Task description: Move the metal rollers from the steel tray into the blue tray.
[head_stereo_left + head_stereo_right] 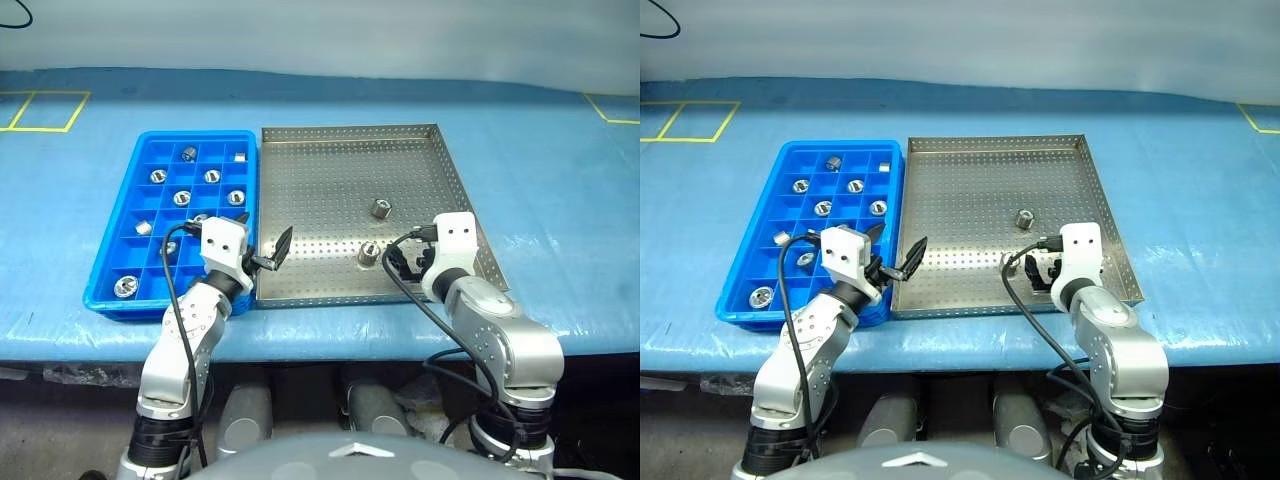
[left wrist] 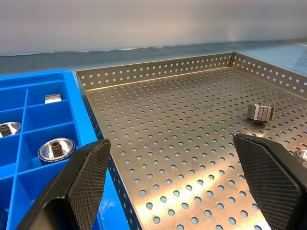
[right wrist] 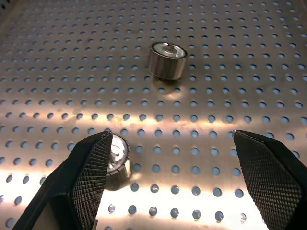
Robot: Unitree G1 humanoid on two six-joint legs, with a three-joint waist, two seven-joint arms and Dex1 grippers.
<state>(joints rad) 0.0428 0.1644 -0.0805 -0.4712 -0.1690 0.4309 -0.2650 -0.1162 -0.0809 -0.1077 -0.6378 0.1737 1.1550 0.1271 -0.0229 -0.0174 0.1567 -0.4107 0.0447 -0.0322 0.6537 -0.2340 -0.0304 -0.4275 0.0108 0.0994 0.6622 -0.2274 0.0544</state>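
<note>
Grippers first: left gripper (image 1: 262,252) spread wide at the near seam of both trays, right gripper (image 3: 170,177) wide, empty. Beyond, two metal rollers (image 1: 380,209) on steel tray (image 1: 320,180); others sat in blue tray (image 1: 140,190).

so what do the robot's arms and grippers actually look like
Both arms are silver-grey metal with rounded joint housings and black rings near the base. Each wrist carries a white boxy module with two small dark dots. A black cable loops from each wrist down along the arm. The left gripper and right gripper each have two black wedge-shaped fingers with cross-hatched textured pads.
</note>
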